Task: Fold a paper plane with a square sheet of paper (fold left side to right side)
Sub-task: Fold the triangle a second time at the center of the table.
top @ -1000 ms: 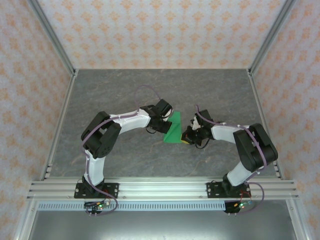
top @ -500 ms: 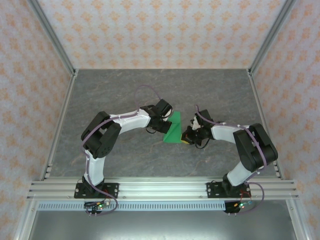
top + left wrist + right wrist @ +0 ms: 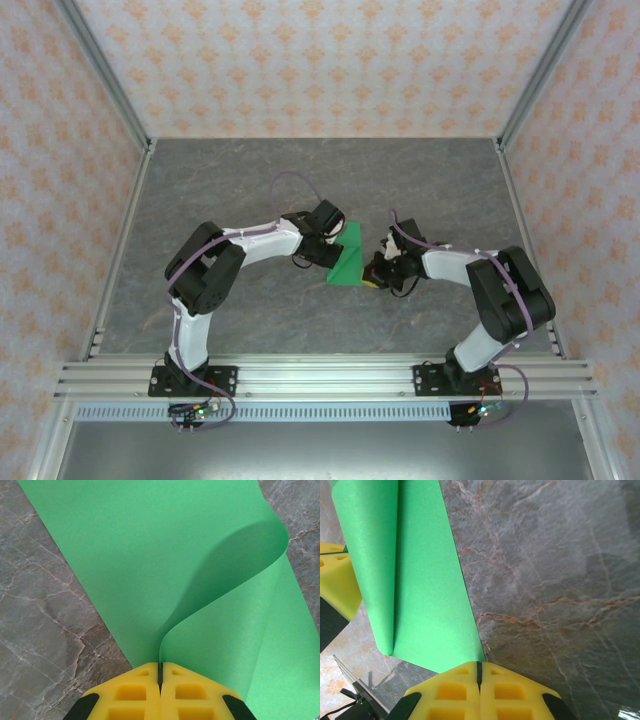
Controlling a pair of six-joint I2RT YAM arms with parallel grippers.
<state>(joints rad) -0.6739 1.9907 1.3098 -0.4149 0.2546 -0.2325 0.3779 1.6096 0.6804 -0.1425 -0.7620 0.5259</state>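
Observation:
The square sheet of paper point(image 3: 350, 258) is bright green and lies mid-table between both arms, partly folded over. In the left wrist view its lifted flap point(image 3: 235, 630) curls up off the flat part point(image 3: 140, 550). The flap's edge runs into the slit of my left gripper point(image 3: 160, 667), which is shut on it. That gripper point(image 3: 334, 247) sits at the sheet's left side. My right gripper point(image 3: 479, 667) is shut, its tips resting at the near corner of the paper point(image 3: 425, 590); nothing shows between its jaws. From above it point(image 3: 372, 277) is at the sheet's lower right.
The grey marbled tabletop point(image 3: 200, 200) is bare around the sheet. Aluminium posts and patterned walls enclose it, with a rail point(image 3: 320, 375) along the near edge. A yellow finger of the left gripper point(image 3: 335, 580) stands just beyond the paper in the right wrist view.

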